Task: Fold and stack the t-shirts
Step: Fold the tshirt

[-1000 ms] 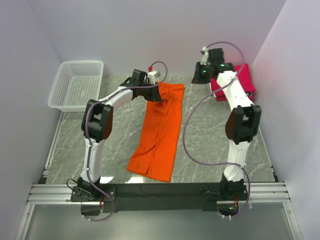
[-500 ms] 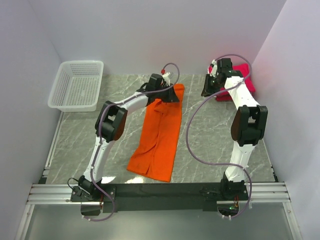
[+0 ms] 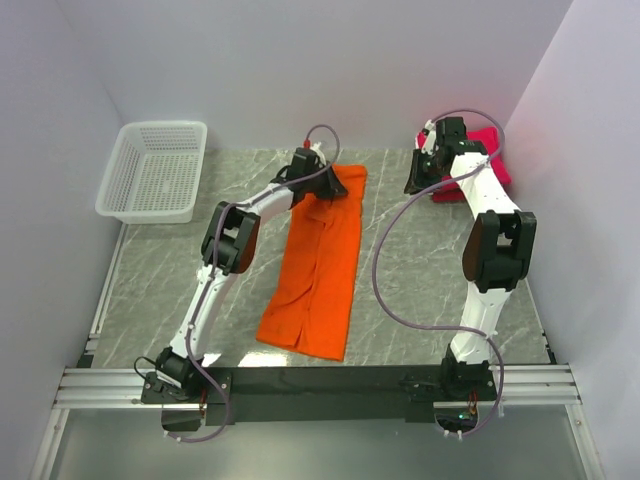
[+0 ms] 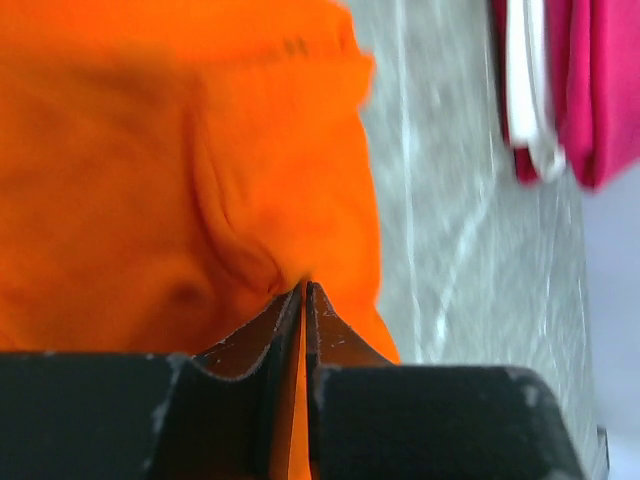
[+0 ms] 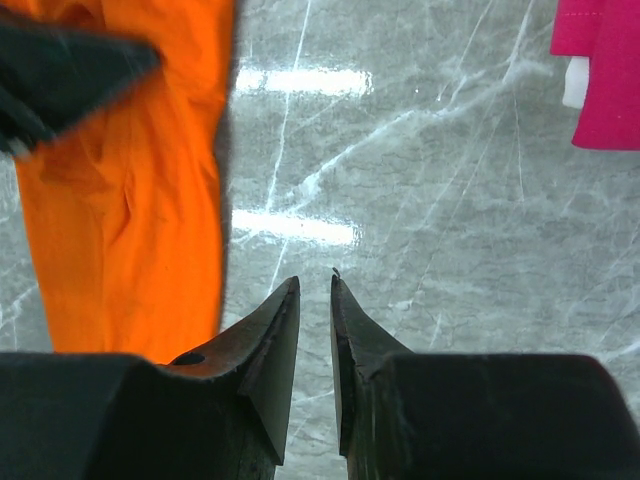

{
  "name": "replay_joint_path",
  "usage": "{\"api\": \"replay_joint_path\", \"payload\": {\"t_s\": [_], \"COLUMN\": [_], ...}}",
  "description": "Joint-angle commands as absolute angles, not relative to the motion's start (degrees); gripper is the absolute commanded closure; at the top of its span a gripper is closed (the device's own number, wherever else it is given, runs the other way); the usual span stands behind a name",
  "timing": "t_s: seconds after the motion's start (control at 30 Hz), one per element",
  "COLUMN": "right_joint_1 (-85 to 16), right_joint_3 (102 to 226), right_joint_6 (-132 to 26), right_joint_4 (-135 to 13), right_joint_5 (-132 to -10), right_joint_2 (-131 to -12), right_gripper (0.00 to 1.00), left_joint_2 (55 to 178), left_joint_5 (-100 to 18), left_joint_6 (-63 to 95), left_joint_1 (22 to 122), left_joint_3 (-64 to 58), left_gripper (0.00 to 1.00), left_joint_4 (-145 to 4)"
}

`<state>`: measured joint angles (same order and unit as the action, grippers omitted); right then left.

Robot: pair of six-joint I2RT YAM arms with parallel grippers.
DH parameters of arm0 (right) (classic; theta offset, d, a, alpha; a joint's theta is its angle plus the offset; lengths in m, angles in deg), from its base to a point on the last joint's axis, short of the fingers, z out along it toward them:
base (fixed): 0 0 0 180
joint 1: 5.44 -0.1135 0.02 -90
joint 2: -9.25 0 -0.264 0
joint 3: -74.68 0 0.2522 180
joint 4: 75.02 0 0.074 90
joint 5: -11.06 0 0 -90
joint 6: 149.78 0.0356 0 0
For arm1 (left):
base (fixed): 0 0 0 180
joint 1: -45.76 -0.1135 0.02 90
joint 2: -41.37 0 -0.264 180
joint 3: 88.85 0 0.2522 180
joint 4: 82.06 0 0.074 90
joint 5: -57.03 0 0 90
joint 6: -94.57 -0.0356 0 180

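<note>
The bright orange t-shirt [image 3: 320, 260] lies as a long strip down the middle of the table, folded lengthwise. My left gripper [image 3: 322, 183] is at its far end and is shut on a pinch of the orange cloth [image 4: 250, 200]; its jaws [image 4: 303, 290] meet with cloth between them. The folded crimson-pink t-shirts [image 3: 492, 150] are stacked at the far right, with a white layer [image 4: 530, 100] among them. My right gripper [image 3: 418, 182] hovers left of that stack over bare table, its jaws [image 5: 315, 285] almost together and empty.
A white mesh basket [image 3: 155, 170] stands at the far left. Marble tabletop [image 3: 420, 260] lies between the orange t-shirt and the right arm. Pale walls close in the left, back and right. The pink stack also shows in the right wrist view [image 5: 600, 70].
My left gripper moved right along the orange t-shirt's far end, then shifted back a little left, holding the cloth. My right arm swung right toward the pink stack and has stopped there.
</note>
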<state>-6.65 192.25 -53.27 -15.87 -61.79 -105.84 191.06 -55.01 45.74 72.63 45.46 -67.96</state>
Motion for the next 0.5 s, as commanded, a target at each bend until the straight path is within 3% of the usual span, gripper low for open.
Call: {"api": "replay_joint_path", "payload": {"t_s": [0.0,0.07,0.47], "right_joint_1": [-6.1,-6.1,-6.1], "right_joint_3": [194.0,194.7,194.5], "right_joint_6": [-53.9,-53.9,-55.2], "right_joint_4": [-15.1,-14.8,-14.1], "right_joint_5": [-62.0,-61.8,-58.8], "right_joint_2": [-104.8,-105.6,-105.9], "right_gripper": [0.74,0.74,0.73], "left_joint_2": [197.1,200.6,197.5], "left_joint_5": [-55.8,-57.4,-57.4], "left_joint_6": [47.0,46.8,40.7], "left_joint_1": [68.7,67.3,64.6], "left_joint_3": [55.6,60.7,60.9], "left_gripper": [0.87,0.87,0.77], "left_joint_4": [-66.7,-66.5,-74.5]}}
